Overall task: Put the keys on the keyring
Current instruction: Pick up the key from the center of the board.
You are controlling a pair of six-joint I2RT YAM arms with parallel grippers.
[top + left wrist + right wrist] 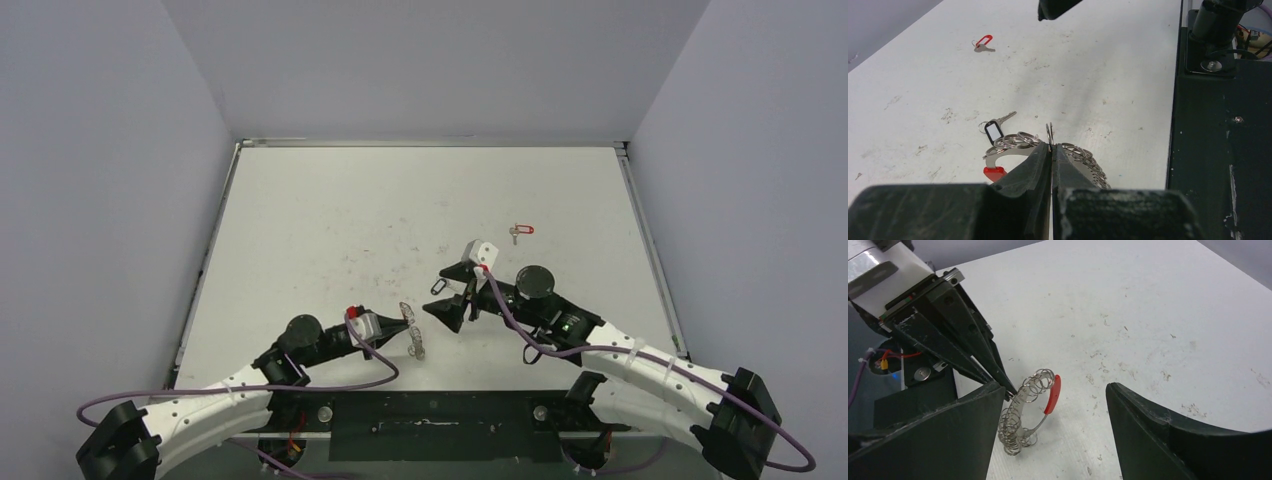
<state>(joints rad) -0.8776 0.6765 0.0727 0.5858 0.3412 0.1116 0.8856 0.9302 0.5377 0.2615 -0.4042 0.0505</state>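
Observation:
The keyring (414, 338) is held upright above the table, a thin metal ring with a red sleeve (1052, 394) and several small silver rings strung on it. My left gripper (403, 329) is shut on its top edge, the fingertips pinching at one small ring (1050, 135). A loose key (994, 129) with a dark oblong head lies flat just beyond the keyring, also in the top view (438, 287). My right gripper (436, 292) is open and empty, hovering over that key and facing the keyring (1023, 412). The key is hidden in the right wrist view.
A second small key with a red tag (520, 231) lies farther back right, also in the left wrist view (982, 42). The black base plate (1218, 150) runs along the table's near edge. Grey walls enclose the white table (330, 210).

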